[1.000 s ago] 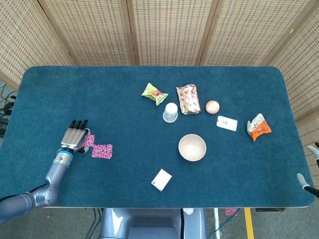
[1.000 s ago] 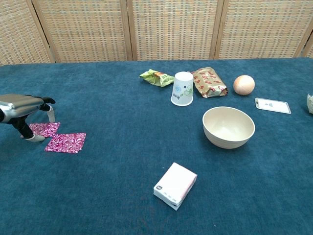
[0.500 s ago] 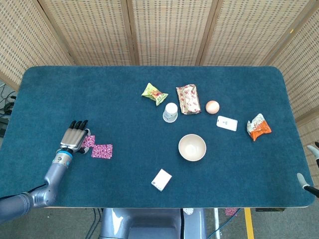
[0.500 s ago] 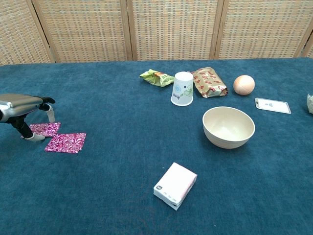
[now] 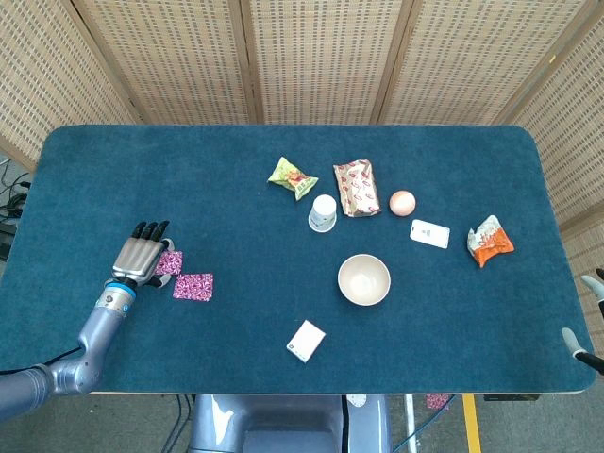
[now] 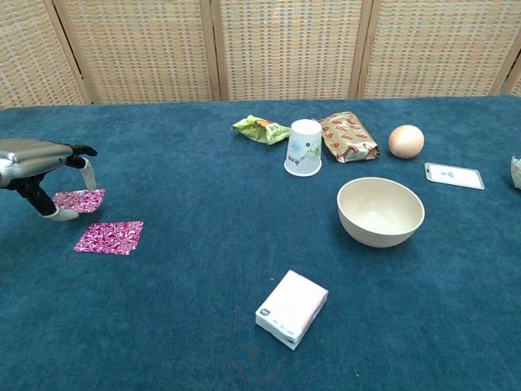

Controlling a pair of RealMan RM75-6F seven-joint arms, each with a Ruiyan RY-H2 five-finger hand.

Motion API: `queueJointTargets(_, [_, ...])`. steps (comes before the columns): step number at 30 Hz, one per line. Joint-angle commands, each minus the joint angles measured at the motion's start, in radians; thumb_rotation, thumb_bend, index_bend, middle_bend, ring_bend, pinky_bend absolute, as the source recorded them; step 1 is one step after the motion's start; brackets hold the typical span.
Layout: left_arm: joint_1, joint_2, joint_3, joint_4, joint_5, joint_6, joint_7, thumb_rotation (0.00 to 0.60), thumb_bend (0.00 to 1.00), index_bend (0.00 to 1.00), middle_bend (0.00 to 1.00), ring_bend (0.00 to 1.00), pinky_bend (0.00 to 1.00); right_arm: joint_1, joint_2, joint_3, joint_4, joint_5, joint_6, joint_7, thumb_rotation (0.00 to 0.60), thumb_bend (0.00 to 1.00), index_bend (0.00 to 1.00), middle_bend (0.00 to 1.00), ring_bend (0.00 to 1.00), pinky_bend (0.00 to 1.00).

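The left hand [image 6: 37, 167] pinches one pink packet [image 6: 79, 199] and holds it just above the blue table [image 6: 203, 269]. Another pink packet [image 6: 109, 237] lies beside it.

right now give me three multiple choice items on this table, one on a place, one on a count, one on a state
1. Where is the egg?
A. in the bowl
B. right of the brown packet
C. beside the box

2. How many pink squares lie by the left hand?
A. two
B. four
C. one

3. How does the paper cup stand?
A. upright
B. on its side
C. upside down

Answers: 1 B, it lies beside the brown packet. 2 A, one under the fingers, one apart. 3 C, wide rim on the cloth.
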Motion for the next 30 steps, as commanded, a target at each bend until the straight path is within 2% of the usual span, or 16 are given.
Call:
queueJointTargets(1, [0.003,0.008,0.009,-0.042,0.039,0.017,-0.005,0.521,0.31,0.42,0.00,0.00,0.00,-0.001,0.001,0.000,-0.001,-0.001,0.002,0.001,0.600,0.34,0.16,0.13,0.00,0.00])
queueJointTargets(10, [0.012,0.006,0.042,-0.115,0.100,0.041,0.009,0.522,0.31,0.42,0.00,0.00,0.00,-0.005,0.001,-0.001,0.002,0.000,0.006,0.007,0.600,0.34,0.16,0.13,0.00,0.00])
queueJointTargets(19, [0.013,-0.007,0.057,-0.125,0.112,0.042,0.024,0.521,0.28,0.41,0.00,0.00,0.00,-0.008,-0.002,-0.002,0.010,0.002,0.007,0.016,0.600,0.34,0.16,0.13,0.00,0.00])
queueJointTargets(24, [0.013,-0.005,0.053,-0.130,0.118,0.042,0.012,0.522,0.26,0.19,0.00,0.00,0.00,-0.009,-0.001,-0.001,0.012,0.003,0.007,0.019,0.600,0.34,0.16,0.13,0.00,0.00])
queueJointTargets(30, [0.017,0.008,0.055,-0.137,0.131,0.041,0.001,0.525,0.25,0.07,0.00,0.00,0.00,-0.009,-0.003,-0.001,0.015,0.002,0.007,0.021,0.600,0.34,0.16,0.13,0.00,0.00])
